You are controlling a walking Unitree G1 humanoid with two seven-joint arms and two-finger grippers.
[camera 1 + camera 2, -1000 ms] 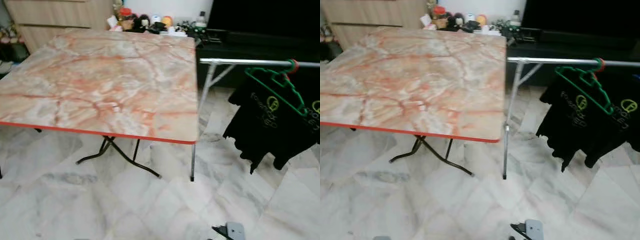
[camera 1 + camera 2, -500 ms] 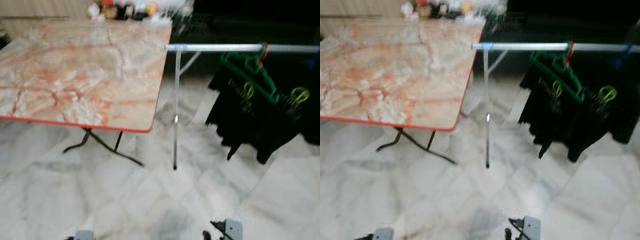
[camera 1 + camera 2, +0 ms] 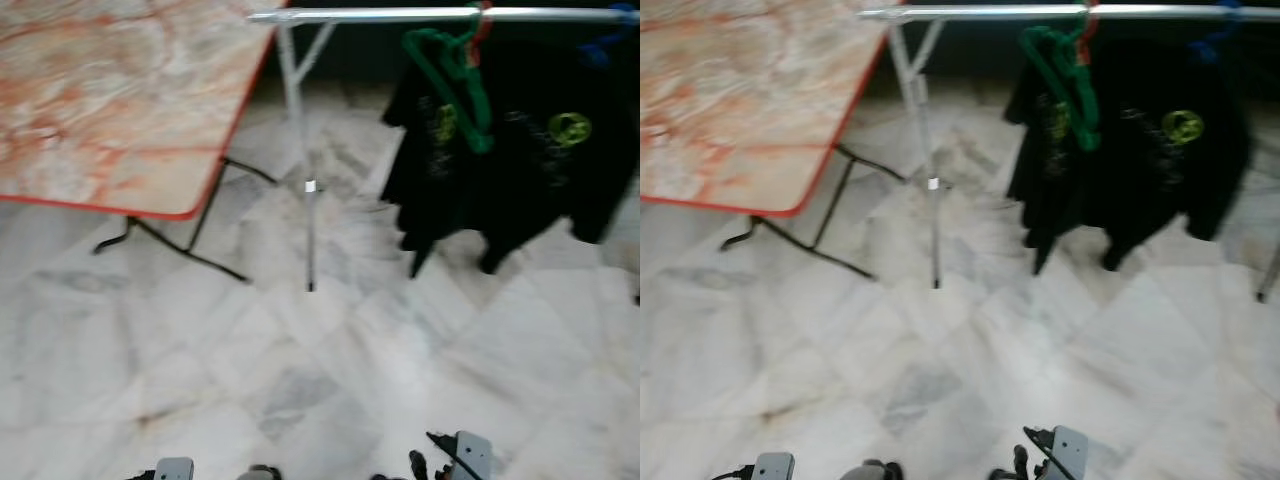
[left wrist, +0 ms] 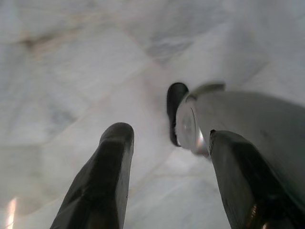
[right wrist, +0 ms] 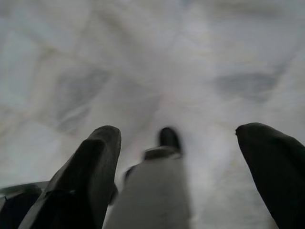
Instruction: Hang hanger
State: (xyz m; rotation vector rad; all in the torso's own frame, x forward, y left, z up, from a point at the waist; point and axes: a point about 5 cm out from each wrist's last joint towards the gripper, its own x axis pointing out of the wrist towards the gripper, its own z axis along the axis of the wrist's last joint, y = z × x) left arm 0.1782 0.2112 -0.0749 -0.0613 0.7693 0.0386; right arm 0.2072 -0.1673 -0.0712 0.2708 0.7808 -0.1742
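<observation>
A green hanger (image 3: 455, 75) hangs by its hook on the silver rail (image 3: 380, 15) of a clothes rack, in front of black T-shirts (image 3: 540, 170) with yellow-green logos. Both arms hang low at the bottom edge of the eye views, far from the rail: the left wrist (image 3: 172, 468) and the right wrist (image 3: 462, 455). In the left wrist view my left gripper (image 4: 169, 136) is open over the marble floor, holding nothing. My right gripper (image 5: 180, 131) is also open and empty, with the floor and my own leg beyond it.
A folding table (image 3: 90, 100) with an orange marble top and red edge stands at the left, its black legs (image 3: 170, 245) underneath. The rack's upright leg (image 3: 305, 190) stands between table and shirts. A blue hanger (image 3: 603, 45) hangs further right. White marble floor (image 3: 330, 370) lies ahead.
The whole view has swung right and down: the table slid off to the left and the rack with the green hanger now sits nearer the centre. The hanger stays on the rail.
</observation>
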